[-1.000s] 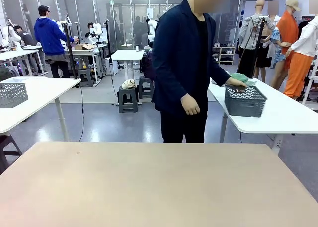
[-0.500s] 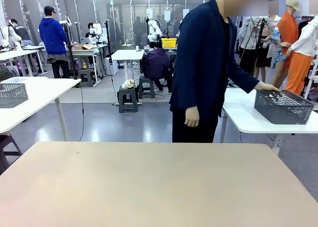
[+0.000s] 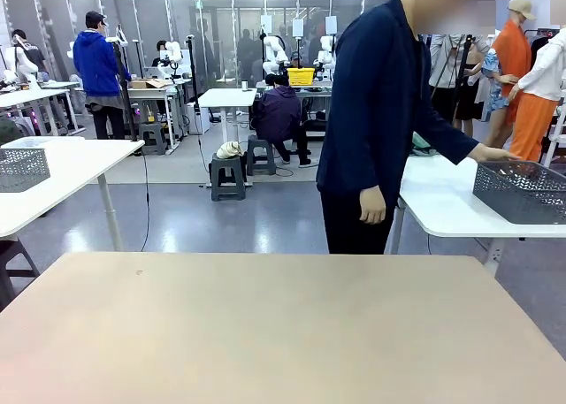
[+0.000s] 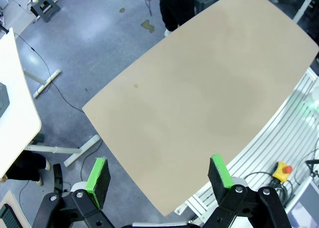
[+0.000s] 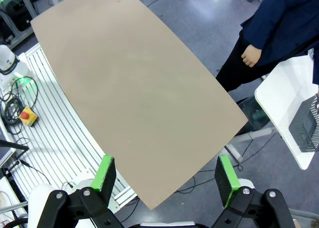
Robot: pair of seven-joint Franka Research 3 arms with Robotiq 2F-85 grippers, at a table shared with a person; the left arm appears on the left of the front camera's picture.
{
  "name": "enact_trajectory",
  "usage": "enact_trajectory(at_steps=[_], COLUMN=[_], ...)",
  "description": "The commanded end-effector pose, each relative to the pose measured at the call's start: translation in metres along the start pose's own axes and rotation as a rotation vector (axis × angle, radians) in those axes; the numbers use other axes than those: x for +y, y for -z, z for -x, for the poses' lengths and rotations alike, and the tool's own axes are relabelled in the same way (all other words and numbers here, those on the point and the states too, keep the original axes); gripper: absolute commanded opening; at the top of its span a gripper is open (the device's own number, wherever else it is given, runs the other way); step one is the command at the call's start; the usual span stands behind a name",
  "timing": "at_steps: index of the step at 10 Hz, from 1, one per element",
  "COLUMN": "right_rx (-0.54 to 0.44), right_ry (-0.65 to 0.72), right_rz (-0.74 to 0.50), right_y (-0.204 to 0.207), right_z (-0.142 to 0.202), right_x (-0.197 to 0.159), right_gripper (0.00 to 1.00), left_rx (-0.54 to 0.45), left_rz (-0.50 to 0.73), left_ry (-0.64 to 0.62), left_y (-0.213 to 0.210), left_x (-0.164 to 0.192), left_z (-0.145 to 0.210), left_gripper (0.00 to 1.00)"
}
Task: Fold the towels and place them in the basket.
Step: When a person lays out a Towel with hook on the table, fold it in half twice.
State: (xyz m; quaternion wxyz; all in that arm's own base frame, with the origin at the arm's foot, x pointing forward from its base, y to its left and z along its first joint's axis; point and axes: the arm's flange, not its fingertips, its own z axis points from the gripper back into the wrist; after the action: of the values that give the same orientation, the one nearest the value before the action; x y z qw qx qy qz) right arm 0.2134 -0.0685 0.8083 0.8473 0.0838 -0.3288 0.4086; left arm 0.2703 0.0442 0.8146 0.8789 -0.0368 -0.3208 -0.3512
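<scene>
Dark grey basket [image 3: 522,192] stands on a white side table [image 3: 442,205], a person's hand [image 3: 497,155] at its rim. Its contents cannot be made out. A green patch [image 3: 423,141] behind the person's arm may be a towel. The left gripper [image 4: 159,170] and right gripper [image 5: 167,175] hang spread wide and hold nothing, above the beige table [image 3: 265,324], well apart from the basket.

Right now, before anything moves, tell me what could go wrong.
1. The basket sits on the white side table with the person's hand at its rim, apart from the beige table; it may be beyond the arms' reach.
2. The person stands close to the beige table's far edge, other hand hanging down; an arm reaching across could strike them.
</scene>
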Motion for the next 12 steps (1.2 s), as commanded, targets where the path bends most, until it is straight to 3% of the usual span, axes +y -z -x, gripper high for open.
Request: enact_trajectory(at_steps=[1,12], right_rx=[-0.008,-0.008], right_ry=[-0.001,-0.001], right_rz=[-0.002,-0.002], right_y=[-0.0005,-0.0005], right_z=[-0.001,-0.001], right_x=[0.0003,0.0003], right_gripper=[1.0,1.0], left_rx=[-0.002,-0.002], left_rz=[-0.001,-0.001], left_ry=[0.002,0.002], left_y=[0.0009,0.0009], left_x=[-0.0004,-0.0004], left_z=[-0.0003,-0.0003], left_gripper=[1.0,1.0])
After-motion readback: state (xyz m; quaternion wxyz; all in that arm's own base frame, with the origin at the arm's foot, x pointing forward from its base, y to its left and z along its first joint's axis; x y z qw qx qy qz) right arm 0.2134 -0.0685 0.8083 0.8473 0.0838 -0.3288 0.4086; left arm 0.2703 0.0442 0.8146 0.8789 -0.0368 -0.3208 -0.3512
